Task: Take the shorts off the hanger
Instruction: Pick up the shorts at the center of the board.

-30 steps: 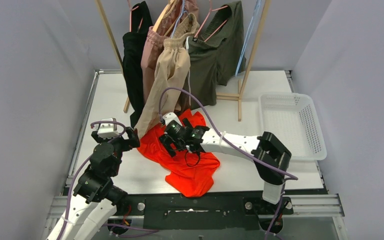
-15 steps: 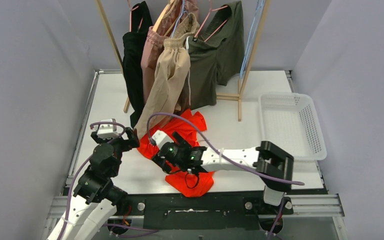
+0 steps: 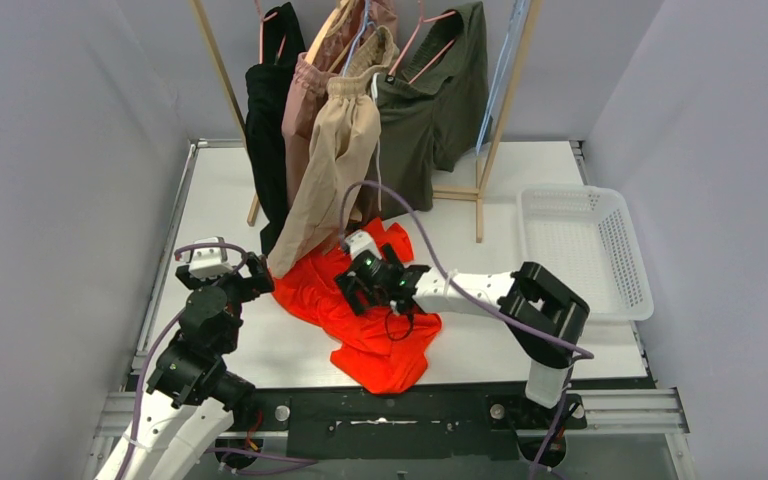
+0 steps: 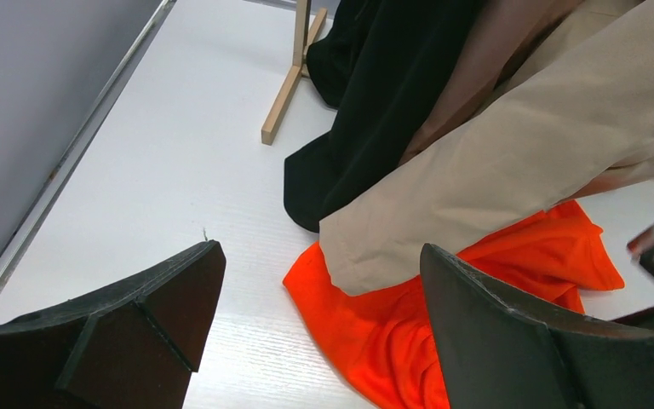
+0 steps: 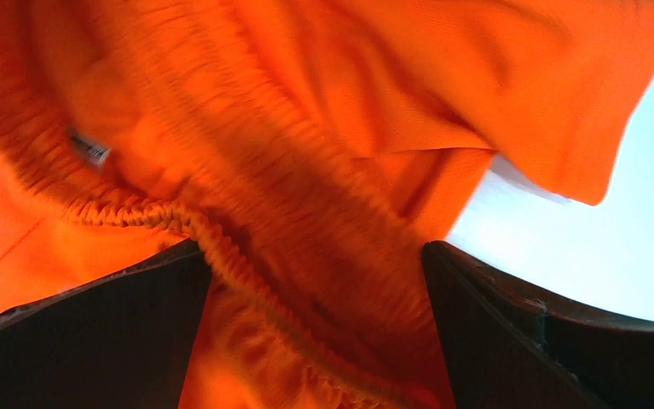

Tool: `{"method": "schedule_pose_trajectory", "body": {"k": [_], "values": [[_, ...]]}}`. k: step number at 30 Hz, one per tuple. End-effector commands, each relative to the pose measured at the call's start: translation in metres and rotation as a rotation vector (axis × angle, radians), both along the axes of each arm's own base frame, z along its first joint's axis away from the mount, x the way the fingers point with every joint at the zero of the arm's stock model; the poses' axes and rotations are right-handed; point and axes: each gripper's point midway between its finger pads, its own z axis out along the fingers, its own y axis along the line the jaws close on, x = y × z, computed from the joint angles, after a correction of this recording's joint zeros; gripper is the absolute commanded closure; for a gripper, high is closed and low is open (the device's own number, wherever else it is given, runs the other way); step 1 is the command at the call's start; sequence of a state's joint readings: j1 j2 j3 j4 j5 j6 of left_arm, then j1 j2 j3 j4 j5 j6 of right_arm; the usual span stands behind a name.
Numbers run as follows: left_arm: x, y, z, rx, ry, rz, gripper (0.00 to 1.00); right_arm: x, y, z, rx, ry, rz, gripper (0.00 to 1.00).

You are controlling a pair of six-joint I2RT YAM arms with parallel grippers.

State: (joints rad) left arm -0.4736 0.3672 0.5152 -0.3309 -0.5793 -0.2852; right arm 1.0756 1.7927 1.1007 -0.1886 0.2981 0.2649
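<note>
Bright orange shorts lie crumpled on the white table, off any hanger. My right gripper hovers low over them, open. In the right wrist view its jaws straddle the gathered waistband without pinching it, right gripper. My left gripper is open at the shorts' left edge, left gripper, holding nothing. Beige shorts, pink shorts and olive green shorts hang from hangers on the rack. The beige leg drapes onto the orange shorts.
A black garment hangs at the rack's left end, its hem reaching the table. The wooden rack stands at the back, one foot close ahead of my left gripper. A white mesh basket sits at the right.
My right arm swept toward the front edge over the orange shorts, then came back up toward the rack; the shorts shifted slightly. The left gripper drifted a little left.
</note>
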Motion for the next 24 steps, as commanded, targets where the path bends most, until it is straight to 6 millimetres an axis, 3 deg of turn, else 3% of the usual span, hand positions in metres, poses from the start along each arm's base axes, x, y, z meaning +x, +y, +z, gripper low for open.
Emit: {"method": "schedule_pose_trajectory", "body": {"k": [1, 5, 6, 9, 10, 15, 19, 21, 24], "values": [[0.004, 0.004, 0.021, -0.042, -0.075, 0.029, 0.15, 0.009, 0.001, -0.012, 0.170, 0.168, -0.092, 0.02], [0.004, 0.003, 0.021, -0.043, -0.076, 0.025, 0.15, -0.004, -0.009, -0.032, 0.148, 0.196, -0.116, 0.00], [0.004, 0.003, 0.021, -0.043, -0.077, 0.022, 0.15, -0.008, -0.009, -0.034, 0.120, 0.203, -0.115, 0.04], [0.004, 0.002, 0.021, -0.041, -0.077, 0.019, 0.14, -0.024, -0.006, -0.032, 0.037, 0.147, -0.045, 0.27], [0.004, 0.002, 0.021, -0.041, -0.077, 0.019, 0.14, -0.026, -0.005, -0.024, 0.036, 0.101, -0.039, 0.36], [0.004, 0.002, 0.020, -0.040, -0.078, 0.015, 0.15, -0.022, -0.012, 0.036, 0.141, -0.062, -0.038, 0.99], [0.003, 0.003, 0.022, -0.041, -0.081, 0.017, 0.15, -0.028, -0.025, 0.093, 0.206, -0.151, 0.003, 1.00], [0.002, 0.002, 0.022, -0.043, -0.085, 0.014, 0.14, -0.033, -0.039, 0.132, 0.280, -0.207, 0.001, 1.00], [0.002, 0.002, 0.023, -0.044, -0.087, 0.011, 0.14, -0.044, -0.060, 0.175, 0.368, -0.259, 0.015, 1.00]]}}
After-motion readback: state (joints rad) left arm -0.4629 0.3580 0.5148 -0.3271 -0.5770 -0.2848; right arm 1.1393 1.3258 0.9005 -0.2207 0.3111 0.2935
